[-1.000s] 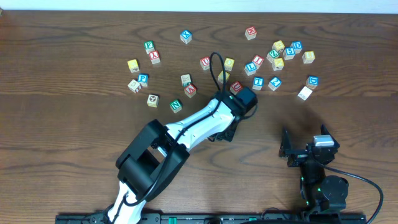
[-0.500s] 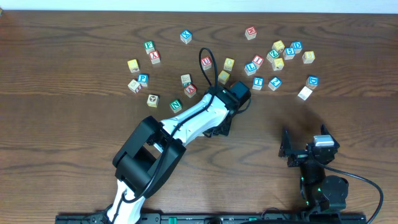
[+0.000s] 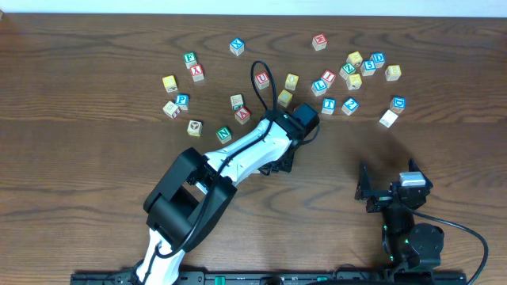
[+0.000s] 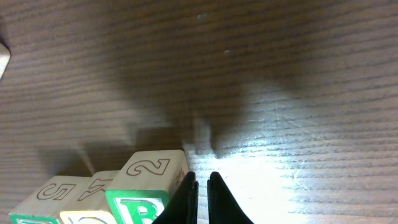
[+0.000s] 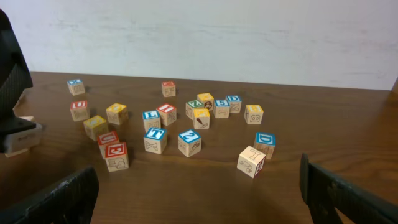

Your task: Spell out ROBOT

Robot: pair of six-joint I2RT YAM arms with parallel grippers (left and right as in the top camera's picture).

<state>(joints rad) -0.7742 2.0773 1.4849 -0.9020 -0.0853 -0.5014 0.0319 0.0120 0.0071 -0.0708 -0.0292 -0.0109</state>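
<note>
In the left wrist view my left gripper [image 4: 203, 200] is shut and empty, its tips on the table touching the right side of the green B cube [image 4: 142, 208]. Left of that cube stand a yellow-faced cube [image 4: 93, 190] and a green-edged cube [image 4: 42, 198], side by side in a row. The overhead view hides this row under my left arm [image 3: 253, 150]. The blue T cube [image 3: 329, 104] [image 5: 155, 139] lies among the scattered cubes. A yellow cube [image 3: 285, 97] sits just beyond my left wrist. My right gripper [image 5: 199, 205] [image 3: 386, 191] is wide open near the front edge, holding nothing.
Several loose cubes are scattered across the back of the table: a right cluster [image 3: 352, 71], a left group [image 3: 181, 87], a green N cube [image 3: 224, 134] and a red cube [image 3: 242, 115] beside my left arm. A pale cube [image 5: 251, 161] lies nearest my right gripper.
My left arm swung a little left and toward the back a second ago, then held still. The right arm and the loose cubes have not moved.
</note>
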